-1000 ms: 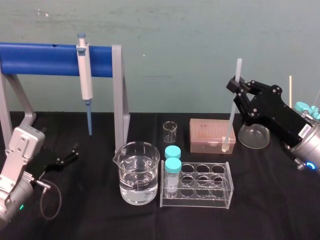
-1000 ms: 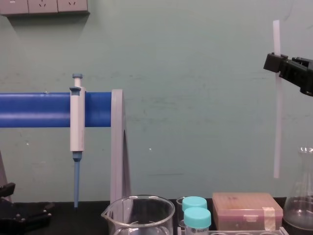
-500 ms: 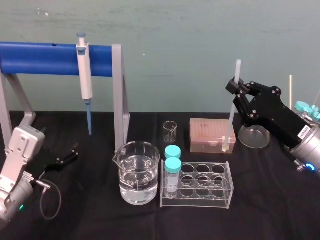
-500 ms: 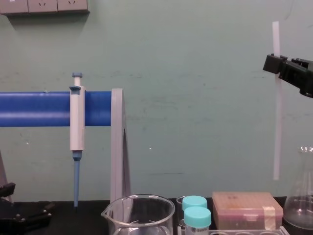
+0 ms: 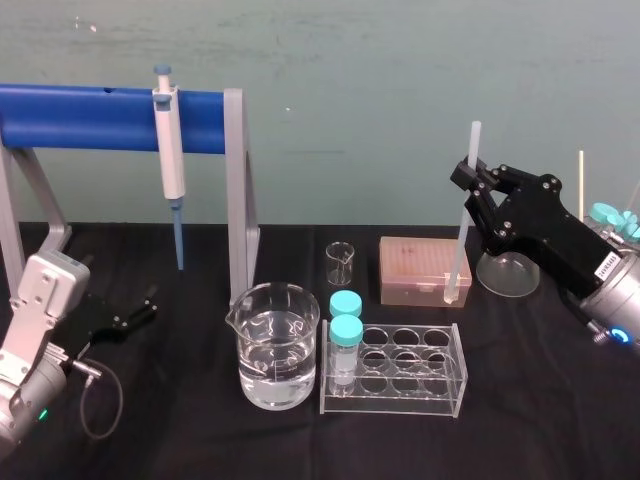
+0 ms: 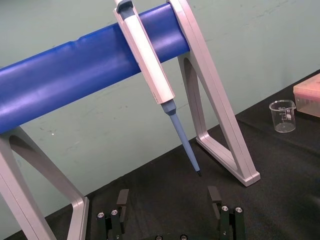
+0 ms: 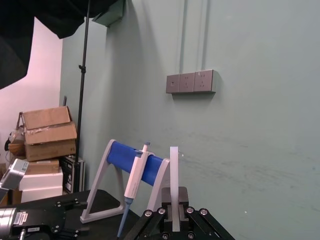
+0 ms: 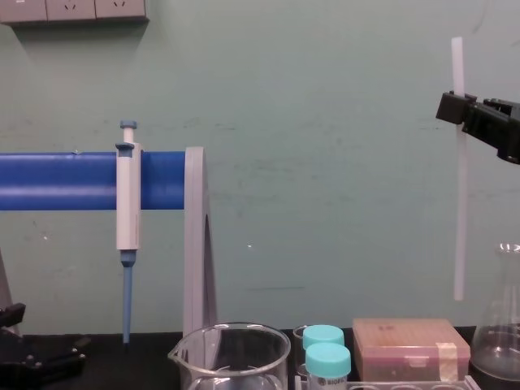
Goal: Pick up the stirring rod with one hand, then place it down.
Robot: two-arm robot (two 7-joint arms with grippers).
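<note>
The black bench [image 5: 200, 440] ran across the lower half of the head view. The blue-bar stand [image 5: 90, 118] stood at upper left with a pipette [image 5: 170, 150] hanging from it. A beaker [image 5: 277, 345] of water, a tube rack [image 5: 400, 370], a tan box [image 5: 420, 268] and a flask [image 5: 510, 272] sat across the middle and right.

My right gripper [image 5: 468, 178] was up at the right of the frame, well above the bench. It was closed on the rod [image 5: 462, 235], pinching it on its upper part with a short length standing proud above the fingers. The left gripper [image 5: 140, 308] lay parked low at the left, near the stand's foot, its fingers spread apart with nothing between them.

I judged the pick-up done. The rod was wholly off the bench, hanging in the air at the right of the chest view, with its lower end clear above the box and just left of the flask's neck. What was left was the second half of the task: lowering it and letting go. Nothing showed me a chosen spot for that.

The rod's long axis ran close to vertical. In the chest view it looked plumb, with its top end near the frame's upper right. In the head view it leaned slightly, the top end to the right of the bottom end.
</note>
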